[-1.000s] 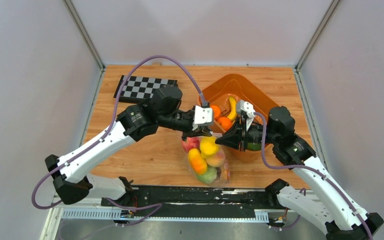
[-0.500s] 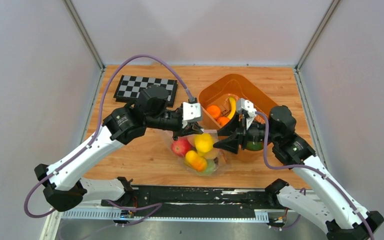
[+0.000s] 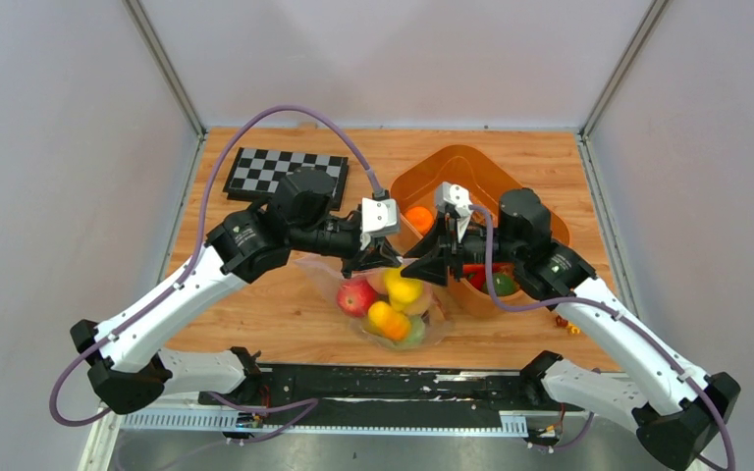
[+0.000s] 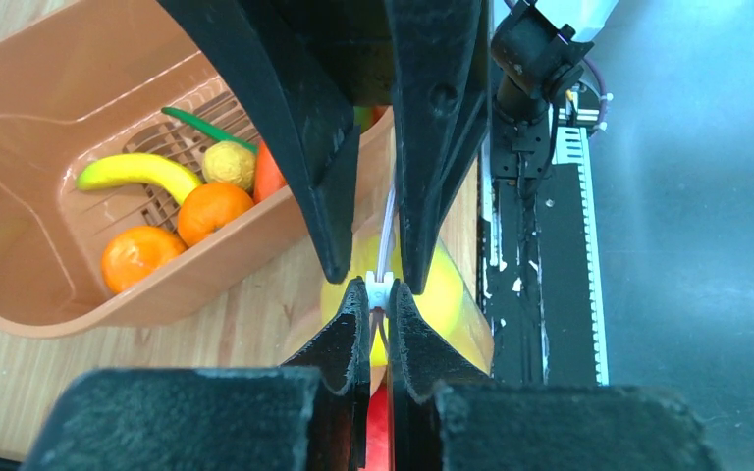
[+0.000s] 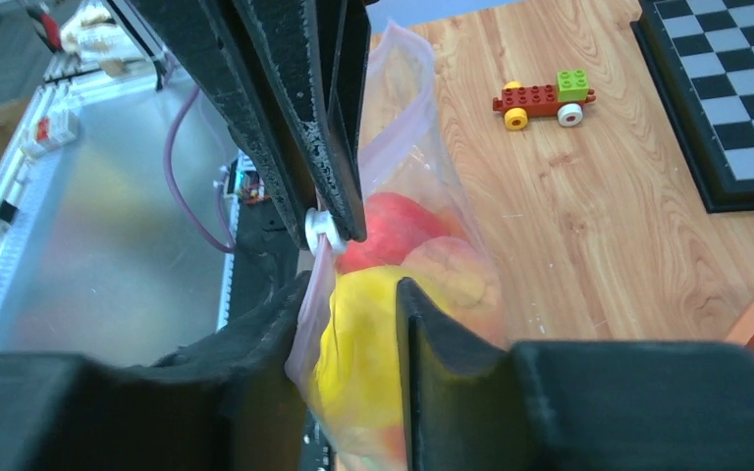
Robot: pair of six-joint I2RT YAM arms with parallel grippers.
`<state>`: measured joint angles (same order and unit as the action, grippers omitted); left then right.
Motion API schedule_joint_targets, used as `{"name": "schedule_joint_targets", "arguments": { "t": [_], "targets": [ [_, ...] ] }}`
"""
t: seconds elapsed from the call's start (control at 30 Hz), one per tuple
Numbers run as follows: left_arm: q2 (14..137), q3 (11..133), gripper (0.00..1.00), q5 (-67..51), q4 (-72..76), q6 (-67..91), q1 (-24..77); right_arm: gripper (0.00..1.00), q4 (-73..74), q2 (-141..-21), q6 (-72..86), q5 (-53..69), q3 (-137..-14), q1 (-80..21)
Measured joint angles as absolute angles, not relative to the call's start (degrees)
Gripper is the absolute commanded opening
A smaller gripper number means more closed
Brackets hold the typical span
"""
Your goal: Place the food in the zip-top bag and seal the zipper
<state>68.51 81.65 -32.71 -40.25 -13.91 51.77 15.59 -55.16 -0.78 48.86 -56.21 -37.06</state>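
Pinching zipper [image 4: 378, 289] tight with left gripper [image 3: 394, 261] beside orange tub [image 3: 481, 162]; straddling zip-top bag [image 5: 407, 69] of food [image 3: 393, 306] with right gripper [image 5: 355, 289] parted

I can read no words, numbers, brands or signs in any of my views. The only candidates are tiny green marks on my left arm's joint housing [image 3: 245, 238], and those are too small to make out.
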Motion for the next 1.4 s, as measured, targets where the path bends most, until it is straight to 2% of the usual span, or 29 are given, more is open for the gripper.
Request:
{"name": "schedule_joint_targets", "arguments": {
  "t": [0.07,0.23,0.6,1.13,1.4],
  "targets": [
    [68.51,81.54,0.0,-32.71,-39.92,-13.72,51.75,0.14,15.57,-56.14,-1.3,48.84,-56.34,-37.76],
    [68.51,80.79,0.0,-32.34,-39.55,-13.39,51.72,0.0,15.66,-56.66,-1.65,48.84,-56.58,-38.52],
    [64.31,75.09,0.02,-27.66,-35.83,-13.37,52.14,0.0,11.27,-48.86,0.49,42.19,-49.71,-38.98],
    [58.7,72.23,0.03,-18.17,-40.86,-14.46,52.12,0.0,6.02,-41.91,5.56,30.81,-42.63,-38.98],
    [55.07,70.65,0.03,-14.61,-42.7,-14.39,52.1,0.0,5.5,-42.35,6.7,30.5,-42.22,-38.98]
  ]
}}
